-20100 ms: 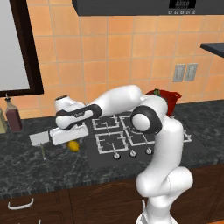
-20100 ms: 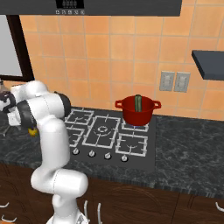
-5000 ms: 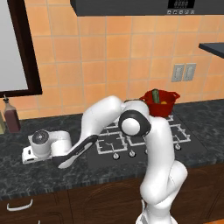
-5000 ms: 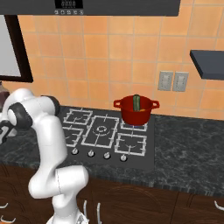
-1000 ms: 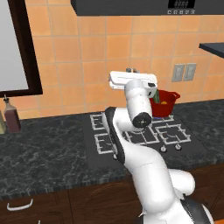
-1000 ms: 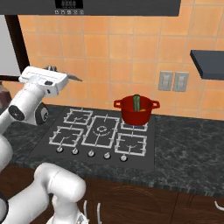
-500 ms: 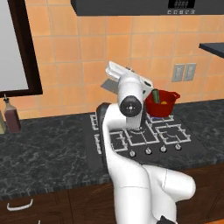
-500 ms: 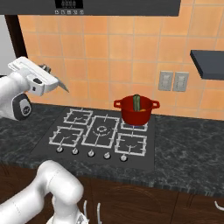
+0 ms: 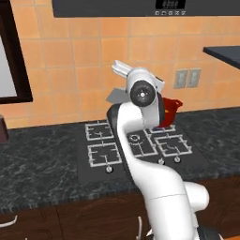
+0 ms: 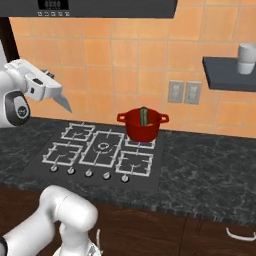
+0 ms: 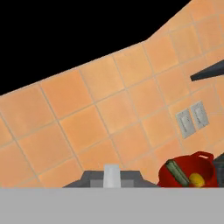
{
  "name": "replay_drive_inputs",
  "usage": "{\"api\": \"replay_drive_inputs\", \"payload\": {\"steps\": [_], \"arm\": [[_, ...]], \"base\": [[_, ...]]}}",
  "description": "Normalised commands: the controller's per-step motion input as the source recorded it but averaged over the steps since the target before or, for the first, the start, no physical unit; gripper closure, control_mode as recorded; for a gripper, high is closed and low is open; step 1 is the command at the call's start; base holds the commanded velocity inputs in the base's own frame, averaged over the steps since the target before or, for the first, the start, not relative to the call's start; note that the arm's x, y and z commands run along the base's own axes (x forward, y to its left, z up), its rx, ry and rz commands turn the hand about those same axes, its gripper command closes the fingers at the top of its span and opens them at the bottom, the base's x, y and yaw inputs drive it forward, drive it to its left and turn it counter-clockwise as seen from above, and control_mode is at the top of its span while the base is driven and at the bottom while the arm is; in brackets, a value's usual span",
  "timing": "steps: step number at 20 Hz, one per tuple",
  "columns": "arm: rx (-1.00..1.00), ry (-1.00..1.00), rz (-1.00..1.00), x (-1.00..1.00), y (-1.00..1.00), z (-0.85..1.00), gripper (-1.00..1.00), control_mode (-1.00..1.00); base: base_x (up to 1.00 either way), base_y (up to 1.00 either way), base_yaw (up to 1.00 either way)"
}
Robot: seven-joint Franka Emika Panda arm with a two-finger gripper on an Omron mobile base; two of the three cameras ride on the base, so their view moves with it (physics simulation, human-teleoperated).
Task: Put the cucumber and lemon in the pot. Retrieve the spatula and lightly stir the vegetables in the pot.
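Observation:
The red pot stands on the back right burner of the stove. The dark green cucumber leans upright in it. In the hand view the cucumber and the yellow lemon lie inside the pot. My gripper hangs high above the stove's left side, well left of the pot, and is shut on the spatula. The pale blade slants down and to the right. Between my dark fingertips the spatula shows pale grey. From the left base camera, my arm partly hides the pot.
The orange tiled wall with a double outlet runs behind the stove. A dark shelf carrying a grey cup sticks out at the upper right. Black stone counter flanks the stove.
The arm has risen from the low left counter to high above the stove with the spatula in its grip. Over the last second the wrist has hardly turned and the blade still slants downward.

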Motion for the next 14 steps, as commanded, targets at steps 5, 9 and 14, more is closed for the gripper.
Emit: {"api": "replay_drive_inputs", "payload": {"steps": [5,9,14], "arm": [[0.0,0.0,0.0,0.0,0.0,0.0,1.0,1.0],[0.0,0.0,0.0,0.0,0.0,0.0,1.0,1.0],[0.0,0.0,0.0,0.0,0.0,0.0,1.0,1.0]], "base": [[0.04,-0.91,0.01],[0.33,-0.7,0.0],[0.87,-0.2,0.0]]}}
